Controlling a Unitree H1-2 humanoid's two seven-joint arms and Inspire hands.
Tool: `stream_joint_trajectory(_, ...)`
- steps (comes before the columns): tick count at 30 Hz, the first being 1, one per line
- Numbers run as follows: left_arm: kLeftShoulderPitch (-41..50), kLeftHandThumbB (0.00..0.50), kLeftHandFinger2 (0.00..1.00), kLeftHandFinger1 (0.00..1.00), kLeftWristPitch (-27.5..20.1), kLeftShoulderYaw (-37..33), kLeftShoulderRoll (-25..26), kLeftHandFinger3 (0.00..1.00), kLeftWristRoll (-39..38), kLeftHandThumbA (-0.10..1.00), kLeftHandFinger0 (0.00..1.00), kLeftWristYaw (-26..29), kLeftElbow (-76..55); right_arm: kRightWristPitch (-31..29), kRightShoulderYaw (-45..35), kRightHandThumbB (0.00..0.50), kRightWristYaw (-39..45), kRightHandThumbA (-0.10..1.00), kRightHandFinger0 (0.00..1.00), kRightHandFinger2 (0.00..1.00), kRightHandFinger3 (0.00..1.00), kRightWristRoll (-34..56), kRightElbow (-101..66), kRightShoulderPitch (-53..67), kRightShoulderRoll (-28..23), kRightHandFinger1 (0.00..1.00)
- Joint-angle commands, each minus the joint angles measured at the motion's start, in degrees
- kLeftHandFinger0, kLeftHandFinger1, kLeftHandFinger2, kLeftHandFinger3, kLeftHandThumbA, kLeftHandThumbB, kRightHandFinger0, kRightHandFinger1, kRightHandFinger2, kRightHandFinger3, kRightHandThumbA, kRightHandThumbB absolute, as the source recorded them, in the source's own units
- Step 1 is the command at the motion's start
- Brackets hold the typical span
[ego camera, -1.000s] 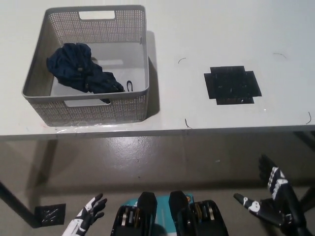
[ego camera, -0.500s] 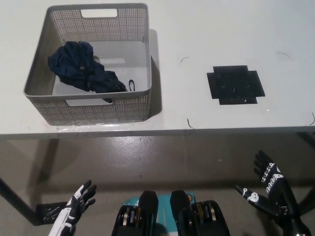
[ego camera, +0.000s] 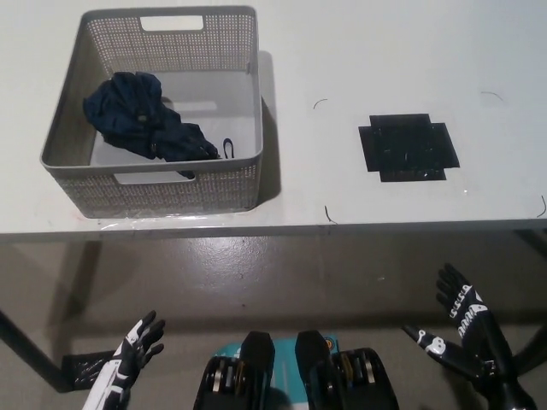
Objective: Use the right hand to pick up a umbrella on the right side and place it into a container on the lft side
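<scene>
Robot hand on the right [ego camera: 461, 329], black, hangs below the bench [ego camera: 342, 205] edge at lower right, fingers spread wide and holding nothing — the white left robot hand [ego camera: 132, 350] sits low at lower left, likewise spread and empty. On the bench, the dark blue folded umbrella [ego camera: 141, 120] lies inside the grey woven basket [ego camera: 167, 192] at left, well apart from a black tape mark [ego camera: 408, 147] at right.

A white table [ego camera: 385, 60] fills the top of the view. A black tape patch [ego camera: 408, 147] sticks to it on the right. Below the table edge is a shiny grey-brown floor [ego camera: 282, 273]. Another black tape patch [ego camera: 84, 369] lies on the floor.
</scene>
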Motion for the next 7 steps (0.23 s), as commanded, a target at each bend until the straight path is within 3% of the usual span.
stream_joint_trajectory(1, -0.81, 0.057, 1.0, 1.0, -0.09, 0.72, 0.03, 1.0, -0.06, 1.0, 1.0, 1.29, -1.83, -2.33, 0.33, 0.311, 0.66, 1.0, 1.0, 1.0, 1.0, -0.77, -0.23, -1.66, -0.83, 1.0)
stream_joint_trajectory(4, -1.03, 0.051, 1.0, 1.0, -0.12, 0.59, 0.2, 1.0, 0.45, 1.0, 1.0, 1.34, -1.88, -2.6, 0.73, 0.348, 0.34, 1.0, 1.0, 1.0, 1.0, -2.28, 0.14, -1.98, -1.25, 1.0)
stream_joint_trajectory(7, -0.95, 0.05, 1.0, 1.0, -0.1, 0.56, 0.29, 1.0, 0.17, 1.0, 1.0, 1.16, -1.91, -2.47, 0.93, 0.35, 0.11, 0.99, 1.0, 1.0, 1.0, -2.86, -0.03, -1.86, -1.27, 1.0)
